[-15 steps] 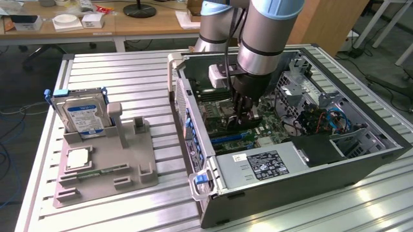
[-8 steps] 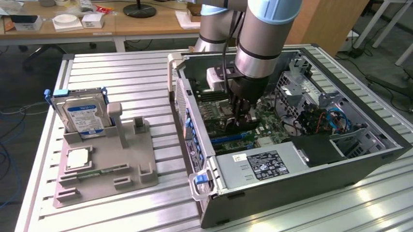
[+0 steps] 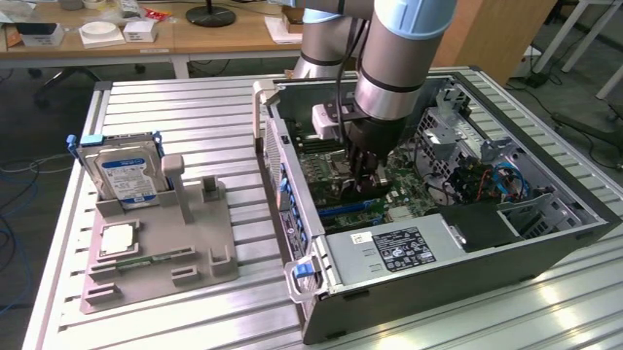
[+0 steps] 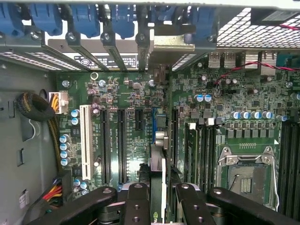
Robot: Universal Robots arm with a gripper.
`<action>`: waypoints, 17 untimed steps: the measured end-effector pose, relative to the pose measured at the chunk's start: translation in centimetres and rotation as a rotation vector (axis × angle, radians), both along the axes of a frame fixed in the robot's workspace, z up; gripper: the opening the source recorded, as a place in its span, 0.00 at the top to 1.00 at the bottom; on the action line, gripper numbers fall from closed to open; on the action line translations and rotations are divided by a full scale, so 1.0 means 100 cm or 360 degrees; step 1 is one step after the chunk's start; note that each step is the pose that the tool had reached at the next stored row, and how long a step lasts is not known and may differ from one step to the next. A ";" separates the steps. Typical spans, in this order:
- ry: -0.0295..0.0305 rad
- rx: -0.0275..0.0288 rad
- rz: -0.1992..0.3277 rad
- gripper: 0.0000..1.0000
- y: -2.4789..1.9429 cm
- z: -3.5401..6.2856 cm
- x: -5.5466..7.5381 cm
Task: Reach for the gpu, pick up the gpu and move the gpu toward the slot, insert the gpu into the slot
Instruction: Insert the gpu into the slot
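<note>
We see an open computer case (image 3: pixel 545 240) lying on a slatted table (image 3: pixel 175 109), with a parts holder (image 3: pixel 160 248) beside it toward the exterior view's left. A hard drive (image 3: pixel 125 173) stands upright in that holder. Inside the case, the gripper (image 3: pixel 362 184) hangs over the motherboard (image 4: pixel 126 89), the gpu (image 4: pixel 158 173) edge-on between its fingers (image 4: pixel 137 206), above the slot (image 4: pixel 156 123). The power supply (image 3: pixel 395 251) sits at the case's near end.
</note>
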State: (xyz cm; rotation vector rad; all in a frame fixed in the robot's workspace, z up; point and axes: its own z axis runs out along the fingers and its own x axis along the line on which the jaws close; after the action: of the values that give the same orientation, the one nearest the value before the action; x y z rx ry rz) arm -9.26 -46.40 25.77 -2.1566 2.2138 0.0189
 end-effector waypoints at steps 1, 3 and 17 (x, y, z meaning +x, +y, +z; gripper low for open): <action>0.00000 0.00002 0.0000 0.74 -0.0004 -0.0003 0.000; -0.00001 0.00003 0.0000 0.74 -0.0007 -0.0010 0.000; 0.00000 0.00001 0.0000 0.74 -0.0008 -0.0034 -0.001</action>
State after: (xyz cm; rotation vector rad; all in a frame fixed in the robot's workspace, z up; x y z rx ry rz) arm -9.41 -46.49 25.43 -2.1564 2.2139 0.0189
